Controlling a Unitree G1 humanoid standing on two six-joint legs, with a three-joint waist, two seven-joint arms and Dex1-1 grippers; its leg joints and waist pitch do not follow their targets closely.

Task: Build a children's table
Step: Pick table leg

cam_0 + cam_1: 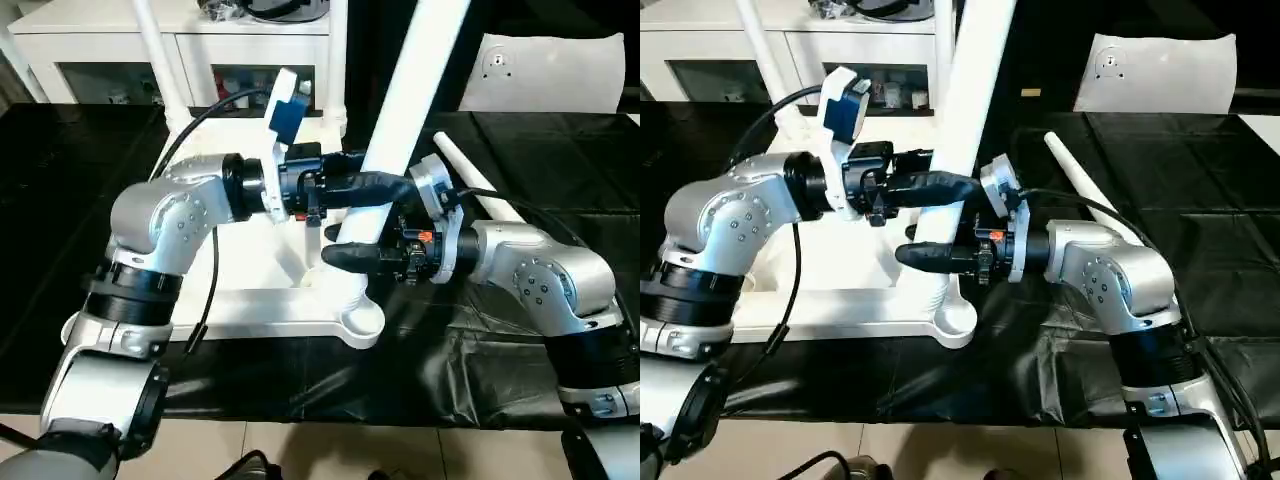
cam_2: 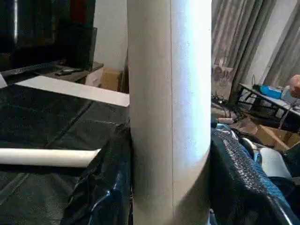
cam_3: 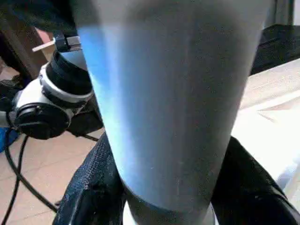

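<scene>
Upright table leg (image 1: 400, 110) is held in the air above the inverted table top (image 1: 262, 305), which lies on the black-covered tabletop (image 1: 560, 160). Left claw (image 1: 385, 187) is clenched around the leg higher up; right claw (image 1: 345, 257) grips it lower, from the opposite side. Likely purpose: two stacked grips let the tube pass from the left claw to the right. Left wrist view shows fingers (image 2: 105, 187) hugging the tube and a spare leg (image 2: 47, 157) lying behind. Another leg (image 1: 155, 50) stands fitted at the far corner.
</scene>
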